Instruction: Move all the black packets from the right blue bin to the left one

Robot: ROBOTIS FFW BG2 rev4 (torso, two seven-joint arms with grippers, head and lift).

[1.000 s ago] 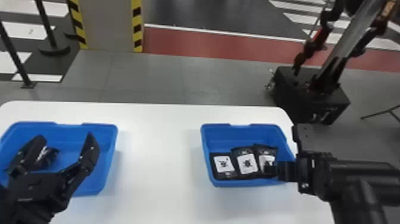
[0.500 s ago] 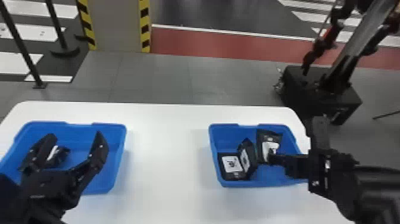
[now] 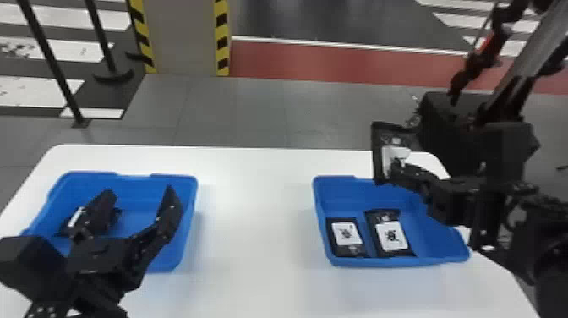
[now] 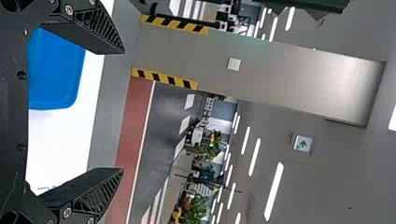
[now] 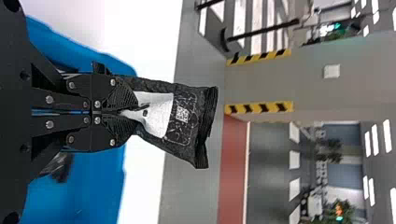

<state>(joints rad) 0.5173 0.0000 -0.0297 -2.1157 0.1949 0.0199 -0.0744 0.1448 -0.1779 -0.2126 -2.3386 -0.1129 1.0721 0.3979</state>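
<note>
Packet [image 3: 393, 153] is jutting from the right gripper [image 3: 398, 169], whose fingers are pinching it above the right bin [image 3: 355, 194]. Two packets [image 3: 392, 237] are lying inside; at least one [image 3: 77, 216] is occupying the left bin [image 3: 148, 186], near the left gripper's [image 3: 140, 192] spread fingers. Table [image 3: 253, 220] is separating both bins' edges.

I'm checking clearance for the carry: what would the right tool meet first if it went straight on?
It looks free nearby: the right tool, packet foremost, points past the far edge of the table. Beyond, the striped pillar may come first; depth is unclear.
</note>
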